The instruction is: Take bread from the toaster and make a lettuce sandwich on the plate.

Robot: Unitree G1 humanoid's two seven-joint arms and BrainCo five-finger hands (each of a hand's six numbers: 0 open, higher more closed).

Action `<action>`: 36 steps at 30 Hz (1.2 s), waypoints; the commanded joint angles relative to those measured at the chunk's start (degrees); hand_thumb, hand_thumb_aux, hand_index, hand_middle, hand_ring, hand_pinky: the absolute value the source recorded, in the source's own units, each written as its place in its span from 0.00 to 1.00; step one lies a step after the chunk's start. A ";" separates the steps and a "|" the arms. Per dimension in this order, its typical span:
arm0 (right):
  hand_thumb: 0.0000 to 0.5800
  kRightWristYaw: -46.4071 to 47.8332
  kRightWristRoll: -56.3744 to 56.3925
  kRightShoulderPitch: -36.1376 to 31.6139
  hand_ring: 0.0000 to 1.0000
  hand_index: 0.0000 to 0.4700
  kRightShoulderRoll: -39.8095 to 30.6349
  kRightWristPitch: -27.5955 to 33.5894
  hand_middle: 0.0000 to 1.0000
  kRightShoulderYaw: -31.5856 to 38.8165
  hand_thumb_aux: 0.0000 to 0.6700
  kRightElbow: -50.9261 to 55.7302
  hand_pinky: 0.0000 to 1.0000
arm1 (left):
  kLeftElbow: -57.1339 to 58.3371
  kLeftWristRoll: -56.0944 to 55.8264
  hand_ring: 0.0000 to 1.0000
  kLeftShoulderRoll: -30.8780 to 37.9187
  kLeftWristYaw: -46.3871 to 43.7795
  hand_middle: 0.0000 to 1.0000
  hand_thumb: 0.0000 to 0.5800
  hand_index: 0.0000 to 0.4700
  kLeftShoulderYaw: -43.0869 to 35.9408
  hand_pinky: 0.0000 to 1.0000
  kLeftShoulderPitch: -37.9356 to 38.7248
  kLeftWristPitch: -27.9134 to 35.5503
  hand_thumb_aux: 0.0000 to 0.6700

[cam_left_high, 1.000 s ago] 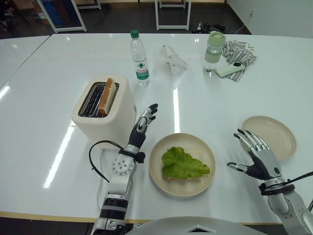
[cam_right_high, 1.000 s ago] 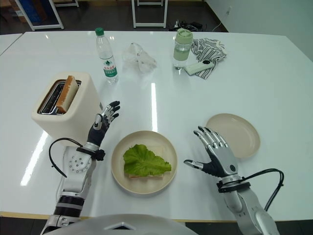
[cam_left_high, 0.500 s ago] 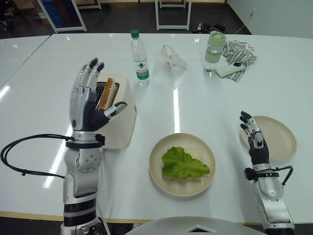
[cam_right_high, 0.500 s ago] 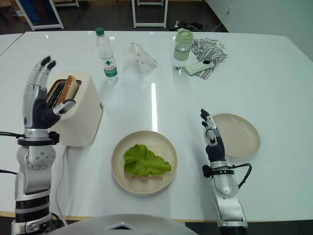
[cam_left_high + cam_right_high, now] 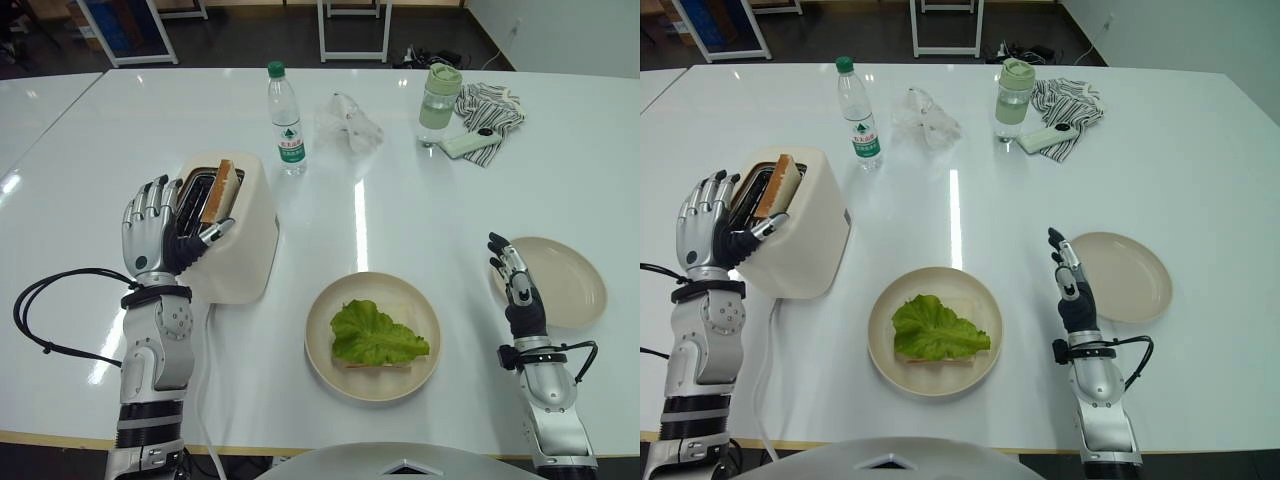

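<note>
Left hand point(image 5: 155, 235) has dropped from half a second ago: it was raised high over the toaster's near-left corner, now it sits lower, at the toaster's left side. A second ago it lay low between toaster and plate. Right hand point(image 5: 518, 290) has barely shifted since half a second ago, turned edge-on from the palm-open pose before that.

Left hand is upright, back toward the camera, fingers straight and slightly apart, holding nothing. The thumb sticks out to the right, just at the toaster's top front edge (contact unclear). Toaster point(image 5: 228, 240) is cream, standing on the table point(image 5: 420, 210) left of centre. One slice of bread point(image 5: 222, 190) stands in the right slot, its top poking out, not gripped.

Plate point(image 5: 322, 310) is near the front edge, right of the toaster. Lettuce point(image 5: 375, 333) lies on it over a bottom slice point(image 5: 385, 366), of which just a thin edge shows; no slice on top yet.

Right hand is upright, fingers straight and close together, empty, just left of a spare plate point(image 5: 565, 285).

Far side: bottle point(image 5: 286, 125), clear bag point(image 5: 348, 122), green cup point(image 5: 438, 97), striped cloth point(image 5: 492, 105). A black cable point(image 5: 35, 310) loops off the left forearm.
</note>
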 commanded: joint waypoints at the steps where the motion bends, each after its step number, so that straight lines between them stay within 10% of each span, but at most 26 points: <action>1: 0.00 0.63 -0.82 -0.10 0.00 0.00 0.50 0.62 0.00 -0.53 0.00 0.31 0.00 | 1.68 -0.66 0.00 0.91 -0.36 0.00 0.62 0.38 -1.26 0.00 -0.21 1.59 0.38; 3: 0.00 0.78 -1.02 -0.05 0.00 0.00 0.59 0.70 0.00 -0.68 0.00 0.26 0.00 | 1.64 -1.51 0.00 0.91 0.20 0.00 0.94 0.76 -1.25 0.00 -0.21 1.55 0.76; 5: 0.00 0.85 -1.17 0.05 0.00 0.00 0.65 0.72 0.00 -0.84 0.00 0.29 0.00 | 1.28 -2.19 0.00 0.82 1.07 0.00 1.00 1.00 -1.48 0.00 -0.32 1.00 1.00; 16: 0.00 1.13 -2.27 0.20 0.00 0.00 1.18 0.78 0.00 -1.39 0.00 0.89 0.00 | 0.20 -1.53 0.00 1.16 14.24 0.00 1.00 1.00 -4.89 0.00 -0.89 -7.11 1.00; 17: 0.00 1.09 -2.31 0.22 0.00 0.00 1.25 0.80 0.00 -1.47 0.00 0.95 0.00 | -0.31 -1.54 0.09 1.31 16.09 0.09 1.00 1.00 -4.55 0.09 -0.93 -7.98 1.00; 20: 0.00 1.00 -2.58 0.19 0.00 0.00 1.59 0.81 0.00 -1.46 0.00 1.17 0.00 | -3.78 -1.42 1.00 1.92 23.52 1.00 1.00 1.00 -2.46 1.00 -0.75 -11.95 1.00; 26: 0.00 0.99 -2.98 0.06 0.00 0.00 2.25 0.79 0.00 -1.39 0.00 1.57 0.00 | -16.77 -2.32 1.00 1.55 33.01 1.00 1.00 1.00 2.13 1.00 0.51 -20.40 1.00; 36: 0.00 0.62 -3.36 -0.10 0.00 0.00 2.78 0.75 0.00 -1.42 0.00 2.64 0.00 | -21.06 -41.03 1.00 -6.57 10.61 1.00 1.00 1.00 -4.92 1.00 0.11 -22.19 1.00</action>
